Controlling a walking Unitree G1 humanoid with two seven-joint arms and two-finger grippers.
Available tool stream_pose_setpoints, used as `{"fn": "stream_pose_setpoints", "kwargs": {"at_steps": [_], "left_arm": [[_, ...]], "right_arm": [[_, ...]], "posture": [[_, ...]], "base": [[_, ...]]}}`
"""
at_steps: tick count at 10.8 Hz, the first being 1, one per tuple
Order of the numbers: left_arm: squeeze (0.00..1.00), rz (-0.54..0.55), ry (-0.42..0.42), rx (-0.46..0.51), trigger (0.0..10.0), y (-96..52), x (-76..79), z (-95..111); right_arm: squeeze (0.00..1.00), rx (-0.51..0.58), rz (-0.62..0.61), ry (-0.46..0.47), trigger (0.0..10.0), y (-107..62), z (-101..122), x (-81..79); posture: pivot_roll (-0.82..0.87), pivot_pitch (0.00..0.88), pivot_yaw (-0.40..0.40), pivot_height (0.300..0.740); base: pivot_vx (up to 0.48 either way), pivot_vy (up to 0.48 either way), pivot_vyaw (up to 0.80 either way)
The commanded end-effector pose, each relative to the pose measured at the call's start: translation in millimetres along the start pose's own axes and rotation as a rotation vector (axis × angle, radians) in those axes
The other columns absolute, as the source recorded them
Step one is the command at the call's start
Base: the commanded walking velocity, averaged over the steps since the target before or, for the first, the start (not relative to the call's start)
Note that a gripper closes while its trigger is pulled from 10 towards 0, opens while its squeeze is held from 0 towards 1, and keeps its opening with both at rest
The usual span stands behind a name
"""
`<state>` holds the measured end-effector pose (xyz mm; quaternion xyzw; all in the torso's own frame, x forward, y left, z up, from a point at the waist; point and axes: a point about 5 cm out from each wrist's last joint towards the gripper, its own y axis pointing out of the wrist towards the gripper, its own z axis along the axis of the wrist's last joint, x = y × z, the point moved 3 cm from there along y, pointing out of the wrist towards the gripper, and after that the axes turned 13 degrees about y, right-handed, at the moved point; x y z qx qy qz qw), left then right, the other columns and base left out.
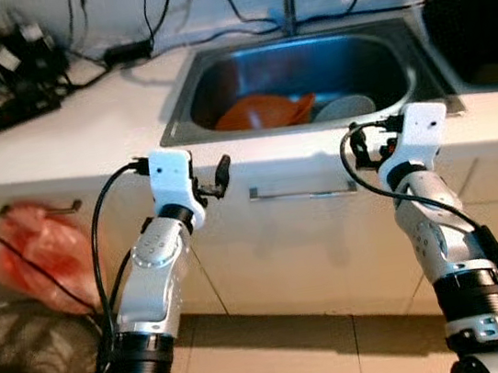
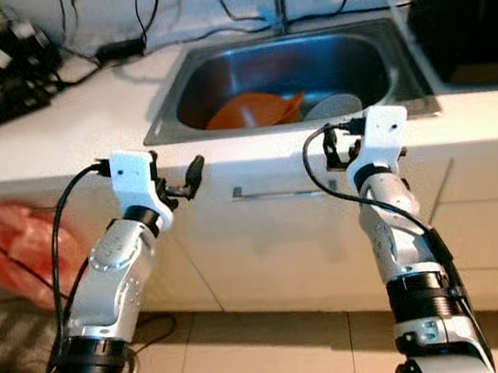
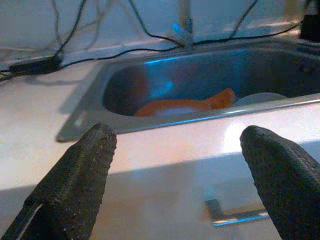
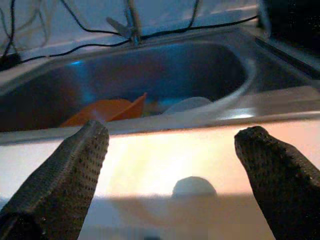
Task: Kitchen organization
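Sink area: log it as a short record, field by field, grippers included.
sink: steel, set in the white counter
in sink: orange bowl beside a pale plate
faucet: behind the basin
left gripper: open, in front of the counter edge, holding nothing
right gripper: open, in front of the counter edge, holding nothing
drawer handle: below the sink

Sink: a stainless steel basin [image 1: 216, 84] sat sunk in the white counter.
In sink: an orange plastic bowl [image 1: 262, 110] lay beside a pale round plate [image 1: 344, 106].
Grippers: left gripper [image 1: 221, 174] and right gripper [image 1: 361, 145] hung just before the sink's front edge.
Left of sink: black cables [image 1: 8, 86].
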<state>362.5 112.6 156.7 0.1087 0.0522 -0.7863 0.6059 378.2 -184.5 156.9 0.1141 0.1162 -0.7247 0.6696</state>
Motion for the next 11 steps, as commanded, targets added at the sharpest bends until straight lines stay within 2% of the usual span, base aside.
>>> {"fn": "stream_pose_setpoints", "kwargs": {"at_steps": [1,3,4,6,11], "left_arm": [[0.00,0.009,-0.002,-0.005,10.0,-0.2,-4.5,-2],[0.00,0.037,-0.019,0.015,10.0,-3.8,-8.6,-3],[0.00,0.079,-0.021,0.062,10.0,-5.5,-15.8,8],[0.00,0.130,-0.022,0.081,10.0,-2.2,-24.7,19],[0.00,0.142,-0.015,0.069,10.0,0.5,-27.8,20]], "right_arm": [[0.00,0.009,0.010,-0.004,10.0,0.8,2,-4.0],[0.00,0.057,0.052,0.017,10.0,-2.7,9,-9.8],[0.00,0.083,0.080,0.007,10.0,-4.6,15,-15.4],[0.00,0.090,0.080,-0.003,10.0,-3.1,18,-16.6],[0.00,0.091,0.095,0.014,10.0,-4.3,18,-20.8]], "posture": [[0.11,0.054,0.108,0.740],[0.11,0.054,0.109,0.740],[0.10,0.053,0.112,0.740],[0.10,0.052,0.111,0.740],[0.10,0.053,0.114,0.740]], "base": [[0.000,0.000,0.00],[0.000,0.000,0.00],[0.000,0.000,0.00],[0.000,0.000,0.00],[0.000,0.000,0.00]]}}
